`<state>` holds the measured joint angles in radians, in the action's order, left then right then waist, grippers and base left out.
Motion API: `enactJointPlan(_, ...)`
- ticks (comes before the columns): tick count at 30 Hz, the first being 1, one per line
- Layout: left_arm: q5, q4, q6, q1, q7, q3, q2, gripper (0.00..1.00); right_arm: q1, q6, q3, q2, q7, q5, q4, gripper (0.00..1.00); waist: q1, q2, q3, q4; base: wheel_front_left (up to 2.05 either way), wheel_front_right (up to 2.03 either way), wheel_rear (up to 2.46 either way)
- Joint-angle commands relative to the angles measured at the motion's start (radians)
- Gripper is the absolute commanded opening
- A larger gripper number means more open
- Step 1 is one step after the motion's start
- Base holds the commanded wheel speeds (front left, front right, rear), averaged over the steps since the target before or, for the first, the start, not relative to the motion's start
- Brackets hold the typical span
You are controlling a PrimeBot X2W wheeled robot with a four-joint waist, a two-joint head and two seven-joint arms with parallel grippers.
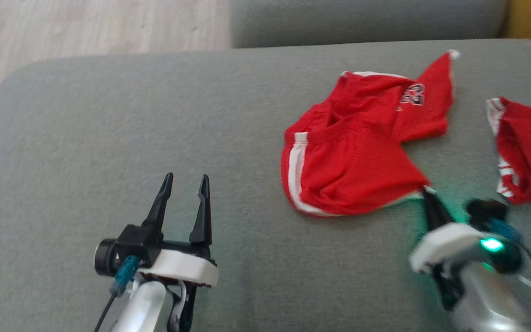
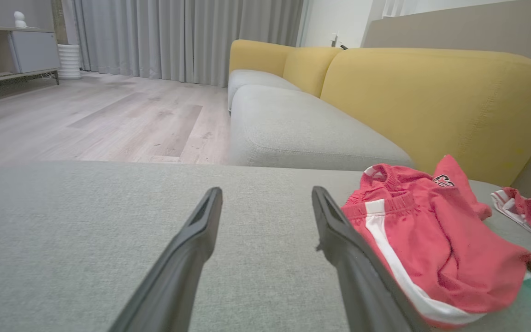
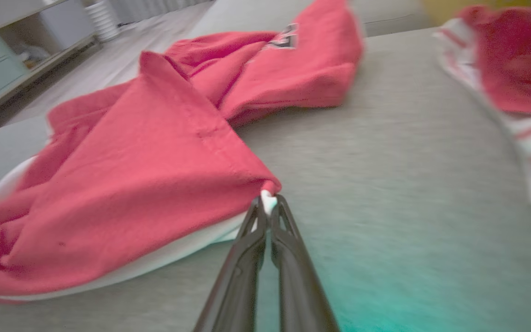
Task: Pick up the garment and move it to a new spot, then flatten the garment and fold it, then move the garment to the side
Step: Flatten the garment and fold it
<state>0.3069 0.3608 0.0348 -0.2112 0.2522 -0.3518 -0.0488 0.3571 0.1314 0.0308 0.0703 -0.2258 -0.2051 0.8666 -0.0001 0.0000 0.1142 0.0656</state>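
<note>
While the red garment (image 1: 353, 161) lies crumpled on the grey sofa cushion (image 1: 109, 129), right of the middle, the right gripper (image 3: 268, 203) is clenched on its near right corner, at the white hem. The left gripper (image 1: 186, 182) hangs over the bare cushion to the left of the garment, jaws wide apart, grasping nothing. A second red cloth (image 1: 528, 147) lies further right, apart from the first.

A grey cushion (image 1: 109, 129) carries two pieces of clothing. Red shorts (image 1: 353, 170) with white side stripes lie crumpled on it, the part with a number patch farthest back. Right of the shorts, and apart from them, lies a second garment (image 1: 528, 147), red with white trim, cut off by the picture's edge.
</note>
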Motion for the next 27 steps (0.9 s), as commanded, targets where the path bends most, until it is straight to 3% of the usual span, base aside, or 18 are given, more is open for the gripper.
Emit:
enactJointPlan(1,-0.001,-0.031,0.001,-0.011,0.010,0.038,-0.001,1.00,-0.012,-0.001,0.000,0.011,-0.016,0.012,-0.034,0.00,0.0001,0.0000,-0.027,-0.031,0.00,0.00,0.00)
enactJointPlan(11,0.012,-0.042,0.005,0.016,0.010,0.032,-0.001,1.00,-0.200,-0.001,-0.269,-0.007,0.038,0.137,-0.242,0.00,0.0001,0.0000,-0.067,-0.103,0.00,0.00,0.00)
enactJointPlan(12,0.013,-0.042,0.005,0.016,0.010,0.031,-0.001,1.00,-0.211,-0.001,-0.279,-0.012,0.049,0.146,-0.267,0.09,0.0001,0.0000,-0.066,-0.105,0.00,0.00,0.00)
enactJointPlan(13,0.014,-0.042,0.005,0.015,0.010,0.029,-0.001,1.00,-0.221,-0.001,-0.283,-0.015,0.057,0.155,-0.290,0.91,0.0001,0.0000,-0.067,-0.106,0.00,0.00,0.00)
enactJointPlan(14,0.015,-0.042,0.005,0.014,0.010,0.027,-0.001,1.00,-0.227,-0.001,-0.287,-0.017,0.062,0.161,-0.315,1.00,0.0001,0.0000,-0.067,-0.107,0.00,0.00,0.00)
enactJointPlan(19,0.019,-0.039,0.002,0.009,0.010,0.010,-0.001,1.00,-0.229,-0.001,-0.242,-0.020,0.048,0.127,-0.420,1.00,0.0001,0.0000,-0.064,-0.085,0.00,0.00,0.00)
enactJointPlan(27,0.018,-0.032,0.002,0.000,0.010,0.002,-0.001,1.00,-0.213,-0.001,0.009,-0.020,0.026,0.059,-0.542,1.00,0.0001,0.0000,-0.045,-0.027,0.00,0.00,0.00)
